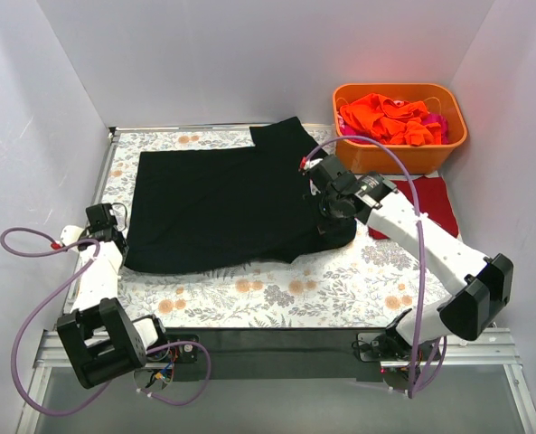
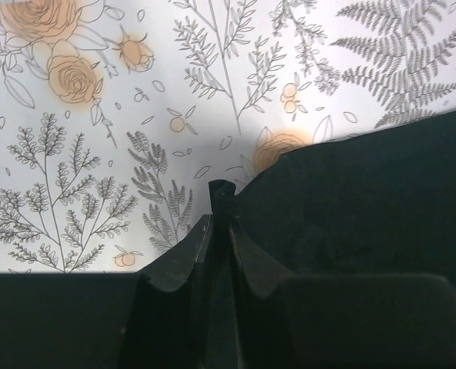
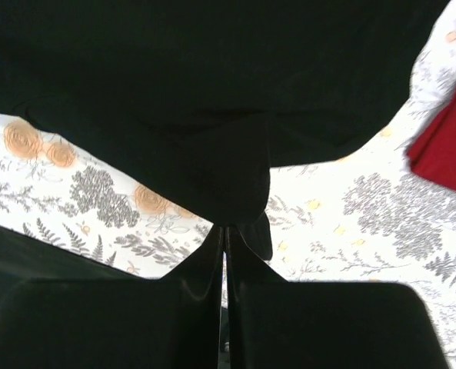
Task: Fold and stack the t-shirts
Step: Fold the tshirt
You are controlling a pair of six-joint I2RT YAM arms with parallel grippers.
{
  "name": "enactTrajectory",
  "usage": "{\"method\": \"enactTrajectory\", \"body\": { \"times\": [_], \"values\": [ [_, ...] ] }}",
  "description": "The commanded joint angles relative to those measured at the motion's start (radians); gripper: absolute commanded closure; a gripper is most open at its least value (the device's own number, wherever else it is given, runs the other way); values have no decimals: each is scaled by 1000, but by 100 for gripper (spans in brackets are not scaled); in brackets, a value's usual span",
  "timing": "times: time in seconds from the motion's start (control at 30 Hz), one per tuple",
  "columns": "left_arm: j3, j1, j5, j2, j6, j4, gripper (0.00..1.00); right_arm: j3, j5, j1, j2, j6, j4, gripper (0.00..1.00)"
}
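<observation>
A large black t-shirt [image 1: 222, 203] lies spread across the floral tablecloth [image 1: 340, 280]. My left gripper [image 1: 114, 231] sits at its near left corner; in the left wrist view the gripper [image 2: 220, 219] is shut on a pinch of the black t-shirt [image 2: 366, 200]. At the shirt's right side my right gripper [image 1: 329, 206] holds a raised fold. The right wrist view shows that gripper [image 3: 224, 231] shut on the black t-shirt [image 3: 212, 92], which hangs from its tips above the cloth. A dark red t-shirt [image 1: 437, 203] [image 3: 451, 146] lies flat to the right.
An orange plastic tub [image 1: 430, 155] stands at the back right, holding crumpled orange shirts [image 1: 385, 117] and a bit of pink one [image 1: 435, 122]. White walls close in the table on three sides. A black strip [image 1: 277, 342] runs along the near edge.
</observation>
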Motion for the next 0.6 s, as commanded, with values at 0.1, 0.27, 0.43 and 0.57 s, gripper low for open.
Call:
{"method": "enactTrajectory", "body": {
  "times": [0.1,0.27,0.43,0.57],
  "values": [
    [97,-5,-22,54,13,-5,85,182,44,-78,81,-86,-32,99],
    [173,-6,6,141,36,17,85,251,38,-155,138,-141,-26,99],
    [244,-23,26,230,63,43,85,237,18,-205,162,-161,8,99],
    [296,-66,9,314,79,52,85,223,9,-219,191,-173,31,99]
  ]
}}
